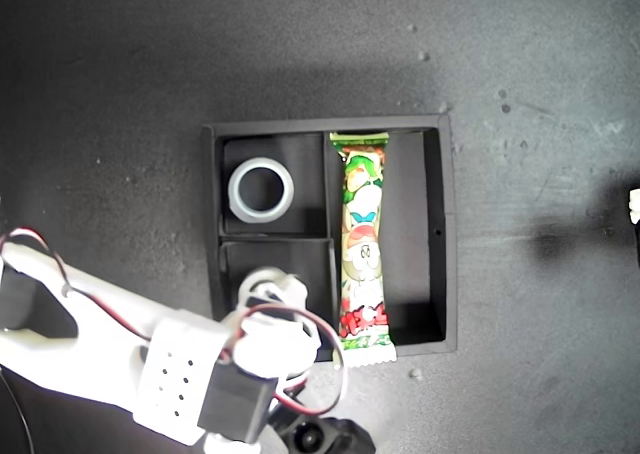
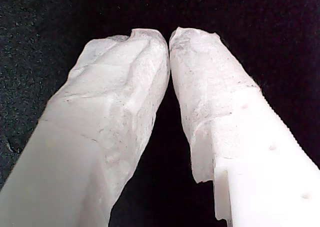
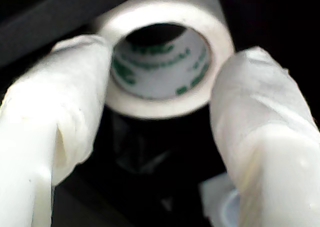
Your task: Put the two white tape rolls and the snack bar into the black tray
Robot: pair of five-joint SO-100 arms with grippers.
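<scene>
- A white tape roll [image 3: 165, 62] is clamped between the fingertips of my second gripper [image 3: 162, 107], over a small compartment of the black tray [image 1: 447, 224].
- The jaws of my first gripper [image 2: 169, 39] are pressed together on nothing.
- The other roll [image 1: 262, 191] and the snack bar [image 1: 362, 244] are seen inside the tray.

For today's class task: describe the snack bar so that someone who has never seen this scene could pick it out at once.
Find the square black tray in the middle of the exterior view. Its long compartment, on that view's right, holds the snack bar, lying lengthwise with one crimped end over the tray's near wall. It is the only long, colourful thing there, cream with green and red cartoon print; the tape roll beside it is a plain white ring.
</scene>
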